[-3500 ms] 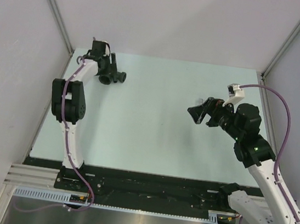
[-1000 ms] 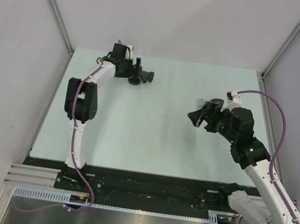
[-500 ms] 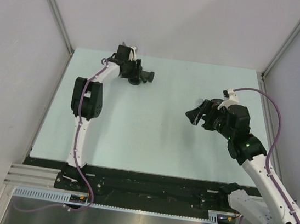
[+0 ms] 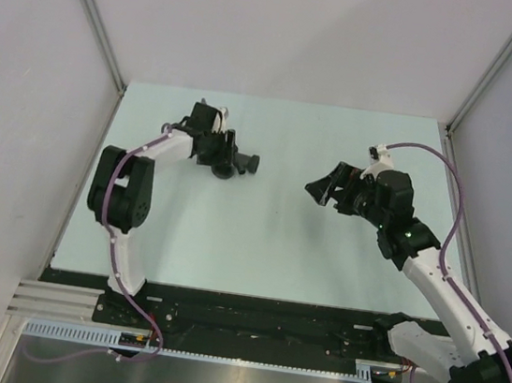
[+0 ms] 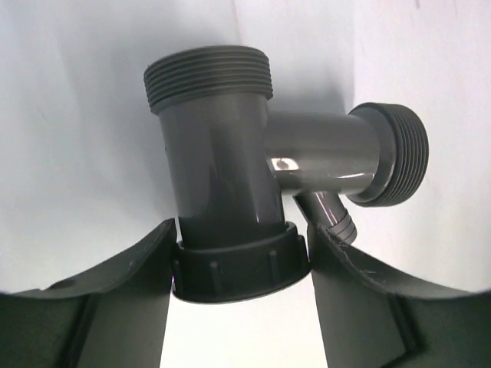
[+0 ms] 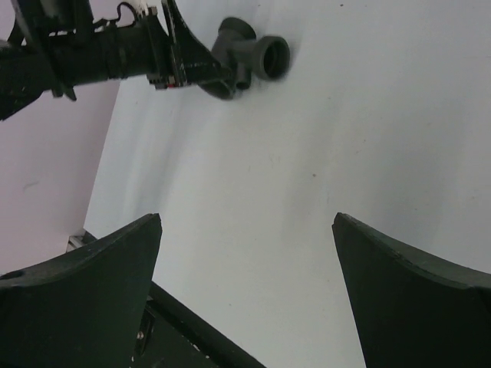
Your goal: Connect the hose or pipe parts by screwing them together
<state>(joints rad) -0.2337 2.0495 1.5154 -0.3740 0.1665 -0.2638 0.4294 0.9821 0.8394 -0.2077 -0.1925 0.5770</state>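
Pipe fitting (image 5: 219, 169), loose between spread jaws a second ago, is now clamped at its collar by the left gripper (image 5: 242, 234) and nearer the table's (image 4: 258, 248) middle; right gripper (image 6: 247, 221) gapes empty.

Pale green table (image 4: 259, 239) from above
A dark grey pipe fitting (image 4: 238, 163) is showing at 11 o'clock from the top's middle; whether it is touching the surface cannot be told
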